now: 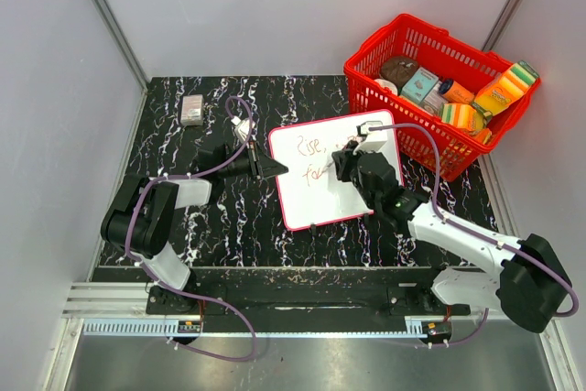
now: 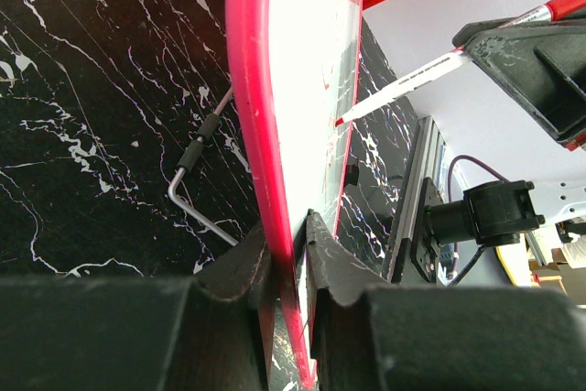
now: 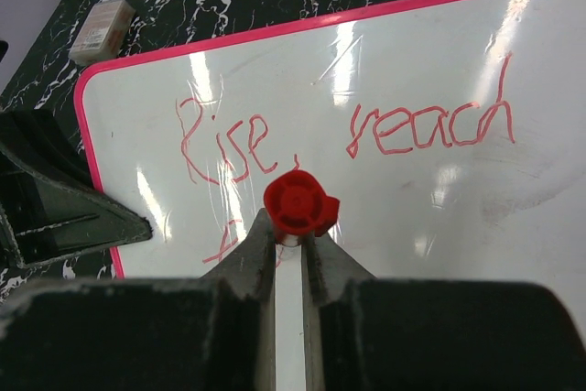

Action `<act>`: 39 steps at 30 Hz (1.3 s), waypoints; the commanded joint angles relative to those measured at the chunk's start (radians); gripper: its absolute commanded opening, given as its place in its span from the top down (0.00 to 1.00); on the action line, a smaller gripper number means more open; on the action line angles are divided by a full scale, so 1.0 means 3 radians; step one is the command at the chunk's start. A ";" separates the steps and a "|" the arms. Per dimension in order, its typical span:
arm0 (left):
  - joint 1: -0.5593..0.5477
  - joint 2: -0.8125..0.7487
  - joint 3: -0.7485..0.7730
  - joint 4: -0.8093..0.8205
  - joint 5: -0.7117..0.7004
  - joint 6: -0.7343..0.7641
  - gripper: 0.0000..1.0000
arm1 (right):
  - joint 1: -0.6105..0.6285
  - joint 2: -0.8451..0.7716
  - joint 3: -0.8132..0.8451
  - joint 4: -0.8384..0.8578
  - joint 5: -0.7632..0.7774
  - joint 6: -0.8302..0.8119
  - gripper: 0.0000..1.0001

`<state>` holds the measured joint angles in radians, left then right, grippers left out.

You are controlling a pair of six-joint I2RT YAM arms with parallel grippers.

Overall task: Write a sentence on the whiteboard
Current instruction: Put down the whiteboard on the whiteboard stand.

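Note:
The whiteboard [image 1: 322, 203], white with a red rim, lies tilted in the middle of the table. My left gripper [image 1: 273, 168] is shut on its left edge; the left wrist view shows the rim [image 2: 261, 135] edge-on between the fingers [image 2: 293, 231]. My right gripper [image 1: 345, 164] hovers over the board, shut on a red marker [image 3: 298, 201]. The marker's tip [image 2: 342, 121] touches the board face. The sentence [image 3: 224, 144] reads "Rise," then "reach" [image 3: 430, 125] in red cursive. A second row [image 3: 222, 246] starts under it, partly hidden by the marker and fingers.
A red basket [image 1: 439, 89] full of packaged goods stands at the back right, close to the board's far corner. A small grey block [image 1: 191, 109] lies at the back left. A bent metal rod [image 2: 194, 191] lies on the marbled table beside the board's rim.

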<state>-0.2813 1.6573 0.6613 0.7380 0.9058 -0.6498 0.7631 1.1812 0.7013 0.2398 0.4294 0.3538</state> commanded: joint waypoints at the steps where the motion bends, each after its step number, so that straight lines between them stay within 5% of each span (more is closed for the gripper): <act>1: -0.0059 -0.0084 0.0061 0.0092 -0.0018 0.0305 1.00 | -0.0094 -0.0005 0.0106 0.0131 0.0164 -0.0075 1.00; 39: -0.0059 -0.0084 0.0061 0.0092 -0.0023 0.0300 1.00 | -0.0186 -0.0399 0.0035 -0.0078 -0.0096 0.0043 1.00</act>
<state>-0.2813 1.6573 0.6613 0.7387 0.9070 -0.6498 0.7280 1.1145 0.6670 0.2176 0.4187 0.3637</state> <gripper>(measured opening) 0.186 0.133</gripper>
